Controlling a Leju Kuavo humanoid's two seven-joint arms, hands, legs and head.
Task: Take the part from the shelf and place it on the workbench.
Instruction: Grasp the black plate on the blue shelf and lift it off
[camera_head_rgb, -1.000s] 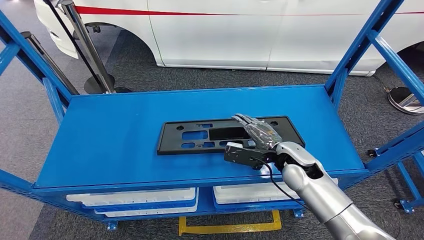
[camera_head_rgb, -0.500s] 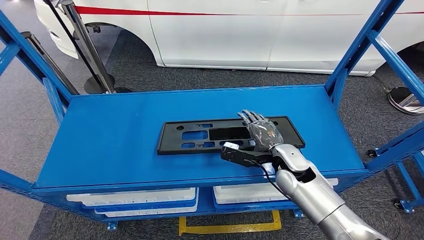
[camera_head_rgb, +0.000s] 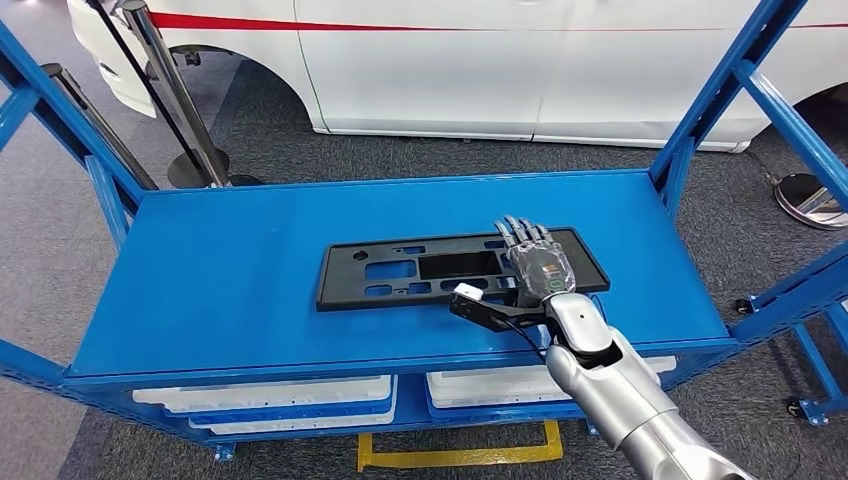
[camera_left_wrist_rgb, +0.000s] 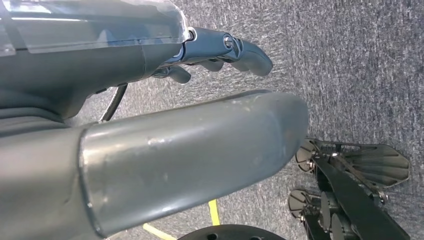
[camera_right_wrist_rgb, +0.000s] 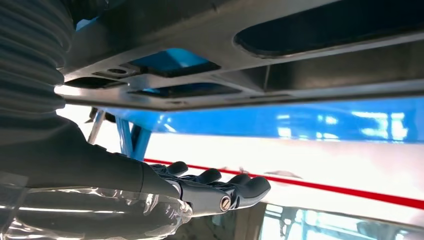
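Reaching with my right hand (camera_head_rgb: 537, 268), I have the fingers (camera_head_rgb: 523, 233) spread flat above the right end of the part (camera_head_rgb: 400, 270), gripping nothing; the wrist camera's bracket juts out along its near edge. It's a flat black plastic plate with cut-outs, lying on the blue shelf (camera_head_rgb: 230, 260). I judge it light, stiff and thin, so awkward to lift off flat; I'd pinch the near long edge or hook a cut-out. My left hand (camera_left_wrist_rgb: 150, 140) hangs over the floor; its fingers are open and empty.

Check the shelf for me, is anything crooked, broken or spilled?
Nothing stands out. The black part lies flat on the blue shelf, roughly square to its edges, with the right hand over its right end.
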